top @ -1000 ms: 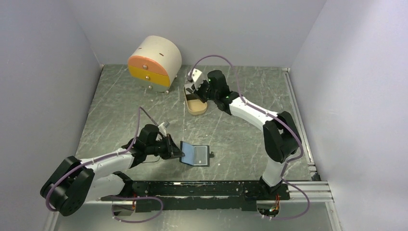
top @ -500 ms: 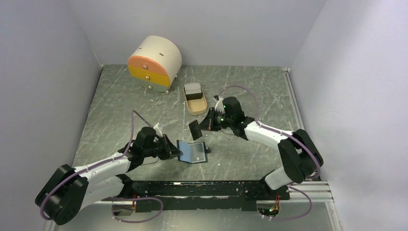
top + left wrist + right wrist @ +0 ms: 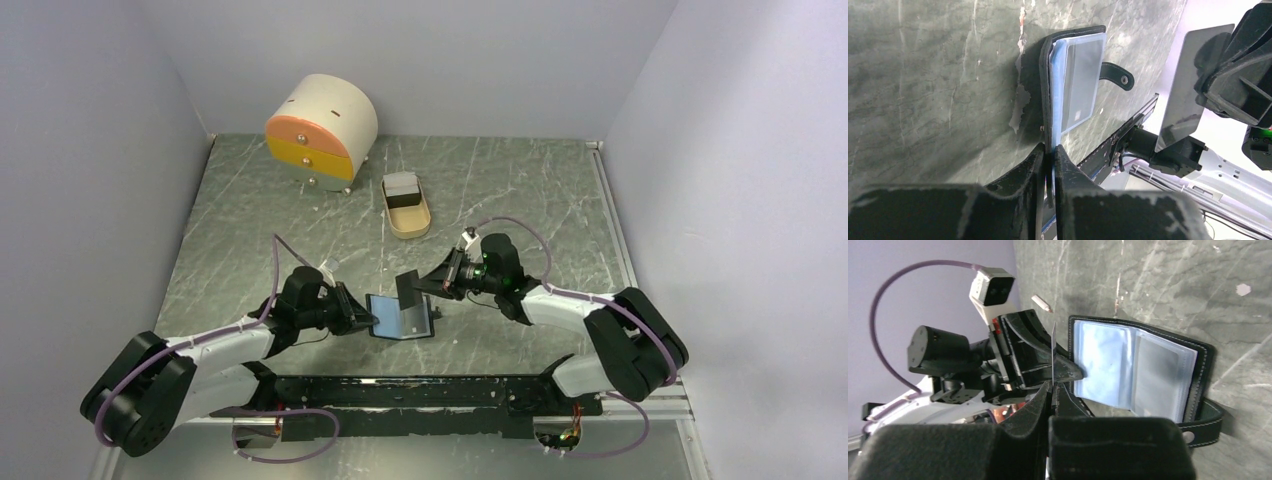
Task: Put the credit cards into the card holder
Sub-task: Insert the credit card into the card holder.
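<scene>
Two grippers meet at the holder (image 3: 402,317), which lies open, blue face up, on the table (image 3: 520,190) in the lower middle of the top view. The left gripper (image 3: 1049,150) comes in from the left and is clenched on the holder's left edge, pinching the black cover and a blue leaf together. The right gripper (image 3: 1052,390) reaches in from the right and is clamped on a dark card (image 3: 408,290), held tilted on edge just above the holder's upper part. In the right wrist view the card shows only as a thin line rising from the fingertips. Whether the card touches the holder cannot be told. The snap tab (image 3: 1116,76) sticks out from the holder's right side, flat on the table. Higher up the frame, well apart, a tan tray (image 3: 407,222) holds more cards (image 3: 401,186), pale and black, at its far end. A round drawer box (image 3: 320,130) stands at upper left.
</scene>
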Action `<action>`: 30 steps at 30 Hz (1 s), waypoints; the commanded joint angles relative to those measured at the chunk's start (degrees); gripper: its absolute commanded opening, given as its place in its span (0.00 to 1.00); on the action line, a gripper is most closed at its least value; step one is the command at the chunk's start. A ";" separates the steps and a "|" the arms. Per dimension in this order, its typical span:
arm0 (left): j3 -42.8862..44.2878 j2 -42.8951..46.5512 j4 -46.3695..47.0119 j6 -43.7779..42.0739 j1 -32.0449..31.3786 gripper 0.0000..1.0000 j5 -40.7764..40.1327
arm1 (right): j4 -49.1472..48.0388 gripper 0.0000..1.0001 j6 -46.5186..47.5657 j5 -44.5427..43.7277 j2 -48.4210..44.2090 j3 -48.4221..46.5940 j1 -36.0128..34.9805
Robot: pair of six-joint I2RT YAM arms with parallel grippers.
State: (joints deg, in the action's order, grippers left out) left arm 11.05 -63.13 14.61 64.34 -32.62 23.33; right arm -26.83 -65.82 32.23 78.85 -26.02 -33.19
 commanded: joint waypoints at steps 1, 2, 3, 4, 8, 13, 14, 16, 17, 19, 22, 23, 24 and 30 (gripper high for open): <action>-0.55 0.29 1.38 -0.04 0.63 0.17 1.56 | -7.86 0.00 -5.93 0.64 0.92 1.59 -0.43; -0.51 0.34 1.24 -0.27 0.64 0.19 1.74 | -7.62 0.00 -5.56 0.16 1.29 1.73 -0.59; -0.44 0.42 0.87 -0.57 0.71 0.20 1.76 | -7.16 0.00 -4.57 -0.30 1.62 1.69 -0.75; -0.23 0.48 0.29 -1.07 0.65 0.21 1.69 | -6.58 0.00 -3.09 -0.80 1.90 1.49 -0.92; -0.06 1.27 -2.55 -2.60 0.64 0.26 0.31 | -2.51 0.00 3.05 -4.05 3.55 -0.07 -2.89; 0.11 1.85 -4.92 -4.22 0.63 0.28 -0.94 | -3.73 0.00 3.64 -6.64 7.79 0.37 -4.84; 0.05 1.82 -5.28 -4.42 0.68 0.29 -1.15 | -4.05 0.00 3.93 -7.36 8.49 0.50 -4.93; -0.26 2.08 -5.88 -4.86 0.66 0.28 -1.86 | -4.96 0.00 5.12 -8.37 9.91 0.67 -5.30; -0.51 2.20 -6.15 -4.81 0.63 0.28 -2.04 | -5.36 0.00 6.08 -8.48 10.74 0.53 -5.39; -1.04 2.40 -6.51 -4.96 0.70 0.26 -2.43 | -5.31 0.00 7.83 -8.73 12.26 0.06 -5.59; -1.16 2.54 -7.10 -5.28 0.70 0.23 -2.98 | -7.89 0.00 8.65 -8.92 13.77 0.81 -5.73; -1.12 2.51 -7.36 -5.36 0.72 0.22 -3.26 | -8.77 0.00 8.71 -9.06 14.18 1.14 -5.79; -1.05 2.49 -7.58 -5.48 0.68 0.21 -3.31 | -9.37 0.00 8.70 -9.18 14.66 1.34 -5.87; -1.28 1.23 -7.09 -5.90 0.64 0.20 -3.31 | -12.76 0.00 8.41 -8.66 17.13 2.30 -6.27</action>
State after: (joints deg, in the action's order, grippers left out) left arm 10.37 -61.30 7.66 59.53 -32.38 21.02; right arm -36.27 -58.59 24.60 94.43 -25.10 -38.81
